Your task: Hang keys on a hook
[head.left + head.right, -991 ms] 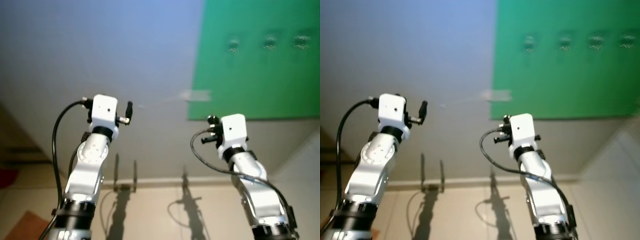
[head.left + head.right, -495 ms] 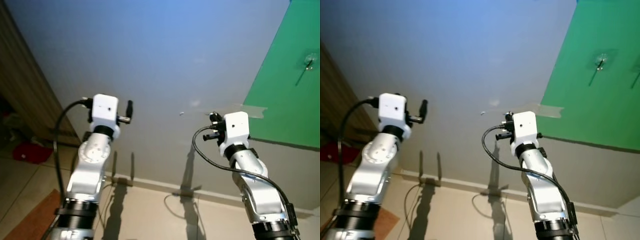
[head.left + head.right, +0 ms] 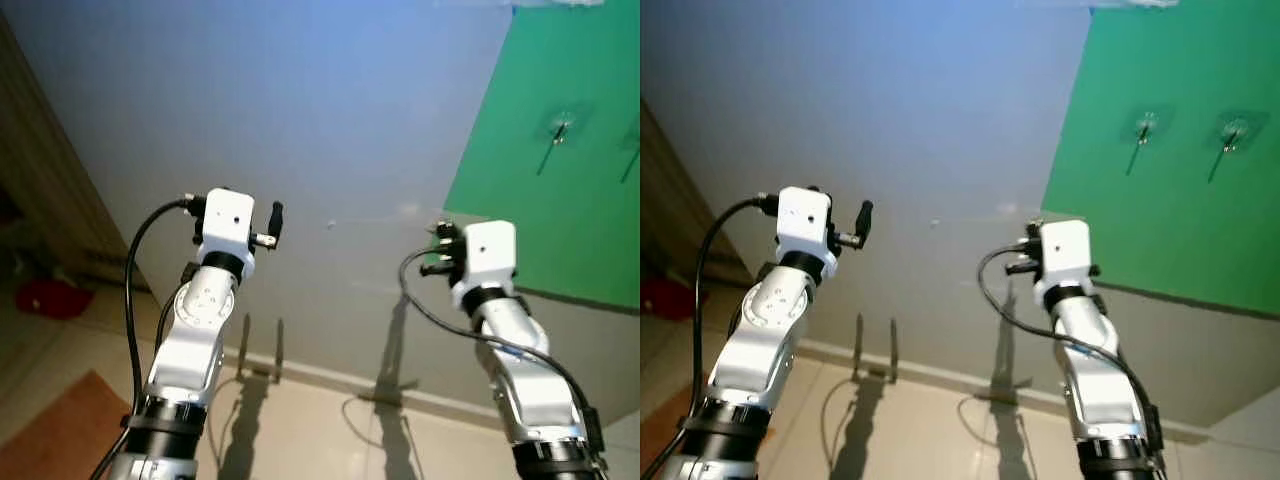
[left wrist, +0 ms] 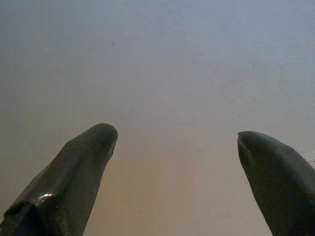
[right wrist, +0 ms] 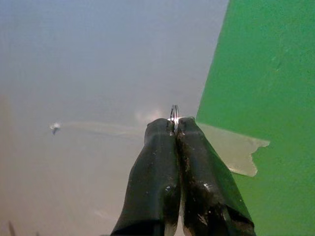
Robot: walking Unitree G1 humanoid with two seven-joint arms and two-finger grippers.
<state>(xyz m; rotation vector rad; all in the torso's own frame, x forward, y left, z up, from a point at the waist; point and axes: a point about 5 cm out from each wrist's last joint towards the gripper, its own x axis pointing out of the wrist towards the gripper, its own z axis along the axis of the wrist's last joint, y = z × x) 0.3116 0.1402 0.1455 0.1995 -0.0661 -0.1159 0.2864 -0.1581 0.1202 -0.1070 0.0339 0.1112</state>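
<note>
Soft light, crisp wall shadows

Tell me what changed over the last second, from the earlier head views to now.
The whole picture shifted, so the camera turned; the green panel with its hooks now sits tilted, high on the right. Both arms keep their raised poses. The right end effector is shut on a key ring; the left end effector is open.

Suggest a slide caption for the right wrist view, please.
Right gripper shut on a key ring, facing the wall beside the green panel.
</note>
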